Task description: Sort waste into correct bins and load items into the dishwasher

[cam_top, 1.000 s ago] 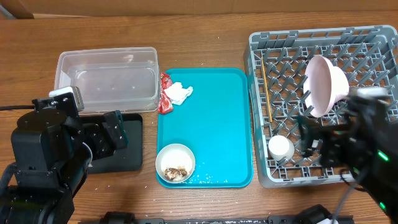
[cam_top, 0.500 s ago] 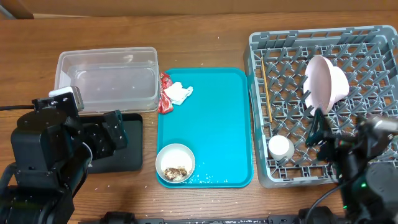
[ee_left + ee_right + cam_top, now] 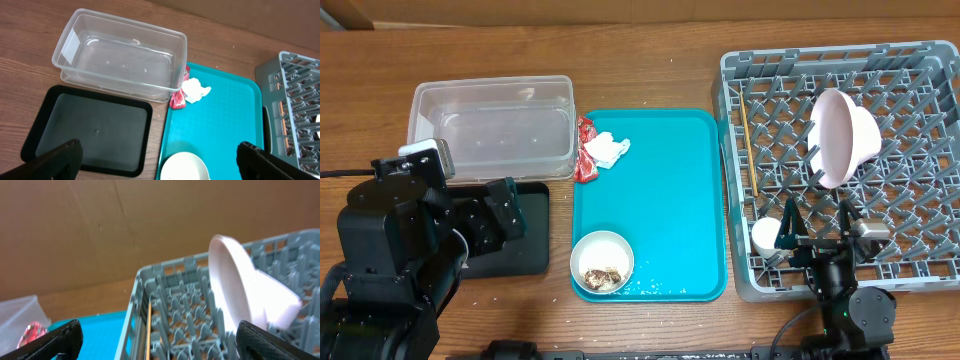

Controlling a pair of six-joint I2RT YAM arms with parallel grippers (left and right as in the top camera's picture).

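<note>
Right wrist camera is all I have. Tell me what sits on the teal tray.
Observer: A small white bowl stands at the near left corner of the teal tray, with brown scraps inside.
Operator: Go on. List any paper.
Observer: A crumpled white napkin lies at the tray's far left, touching the red wrapper.
Operator: Now name the bins.
Observer: A clear tub and a black tray sit left of the teal tray. Both look empty.
</note>
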